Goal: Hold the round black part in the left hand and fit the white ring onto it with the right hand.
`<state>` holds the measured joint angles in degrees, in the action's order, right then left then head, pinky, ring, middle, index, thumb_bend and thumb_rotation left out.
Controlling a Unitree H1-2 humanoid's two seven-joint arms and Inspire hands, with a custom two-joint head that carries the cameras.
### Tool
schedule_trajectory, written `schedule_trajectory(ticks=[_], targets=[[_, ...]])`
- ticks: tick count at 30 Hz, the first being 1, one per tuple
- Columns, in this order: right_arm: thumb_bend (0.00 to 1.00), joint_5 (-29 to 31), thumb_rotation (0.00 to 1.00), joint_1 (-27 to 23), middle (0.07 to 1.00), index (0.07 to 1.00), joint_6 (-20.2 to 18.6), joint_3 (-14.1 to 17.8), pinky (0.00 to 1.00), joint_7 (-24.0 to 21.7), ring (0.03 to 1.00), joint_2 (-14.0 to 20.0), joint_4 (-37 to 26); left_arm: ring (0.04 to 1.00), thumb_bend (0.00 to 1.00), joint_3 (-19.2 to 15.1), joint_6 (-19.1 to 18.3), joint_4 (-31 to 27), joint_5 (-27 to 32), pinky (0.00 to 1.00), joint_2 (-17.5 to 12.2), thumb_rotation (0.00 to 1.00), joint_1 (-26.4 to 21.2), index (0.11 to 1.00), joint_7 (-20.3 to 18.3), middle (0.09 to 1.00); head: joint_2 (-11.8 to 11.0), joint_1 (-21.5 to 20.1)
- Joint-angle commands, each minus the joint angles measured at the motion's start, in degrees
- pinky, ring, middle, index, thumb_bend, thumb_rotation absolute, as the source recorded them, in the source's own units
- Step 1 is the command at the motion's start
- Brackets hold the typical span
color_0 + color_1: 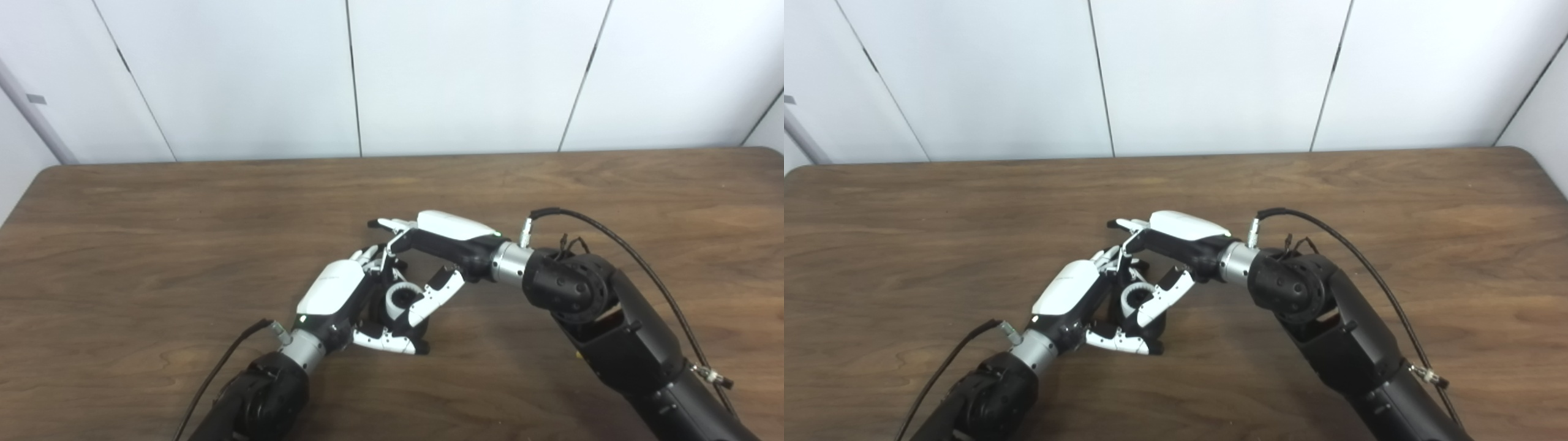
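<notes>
You see a dark brown wood-grain table (184, 245) with a smooth, faintly sheeny top. The left hand (343, 300) and right hand (441, 245) wear glossy white plastic shells over matt black plastic, with brushed-metal wrist collars (508, 262). The white ring (401, 300) looks like ridged, matt plastic. Black rubbery cable (612, 236) shines slightly.

head cams L/R, side by side | look down-fwd, near | share table (184, 214) w/ wall behind

Left hand (337, 294) reached in from 7 o'clock, fingers curled shut around something, right hand (438, 245) angled in from 4 o'clock, thumb and fingers spread open, hands touching.
</notes>
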<state>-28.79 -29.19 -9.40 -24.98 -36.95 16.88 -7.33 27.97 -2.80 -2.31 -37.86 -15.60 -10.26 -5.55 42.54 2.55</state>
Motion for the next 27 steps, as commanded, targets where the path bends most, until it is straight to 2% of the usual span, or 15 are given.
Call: schedule_trajectory(ticks=[1,7,11,18,24,27], targets=[[1.0,1.08,0.53,-1.38,1.0,1.0,-0.23,1.54,1.0,1.32,1.0,-0.28,-2.29,0.985,0.52,1.85,0.06,2.25,-0.79,1.0,-0.79,0.05,1.94,0.479,-3.96,0.834,-0.3,0.0],[1.0,3.24,0.65,0.15,1.0,1.0,-1.04,5.71,1.0,5.32,1.0,-2.02,-3.58,0.974,0.52,1.62,1.27,4.08,-0.9,1.0,-0.82,0.05,1.57,0.479,-3.23,0.843,-1.05,-0.13],[1.0,4.68,0.65,0.99,1.0,1.0,0.52,7.76,1.0,7.8,1.0,-2.3,-3.71,0.972,0.52,2.16,2.64,5.98,-2.59,1.0,-0.98,0.05,1.18,0.479,-1.89,0.843,-1.89,-0.11],[1.0,8.77,0.61,3.59,1.0,1.0,1.6,11.65,1.0,11.41,1.0,-2.14,-4.75,0.968,0.52,2.97,5.87,10.59,-5.0,1.0,-0.54,0.04,1.1,0.479,2.8,0.838,-3.24,-0.19],[1.0,10.08,0.63,6.6,1.0,1.0,1.75,14.92,1.0,13.95,1.0,-0.93,-6.16,0.951,0.52,2.92,9.19,15.86,-6.72,1.0,0.98,0.04,0.97,0.48,9.88,0.828,-4.44,-0.09],[1.0,11.34,0.62,8.51,1.0,1.0,2.53,16.84,1.0,14.89,1.0,0.06,-6.75,0.958,0.52,2.7,9.8,17.85,-7.75,1.0,1.54,0.04,0.51,0.48,11.37,0.832,-5.27,-0.03]])
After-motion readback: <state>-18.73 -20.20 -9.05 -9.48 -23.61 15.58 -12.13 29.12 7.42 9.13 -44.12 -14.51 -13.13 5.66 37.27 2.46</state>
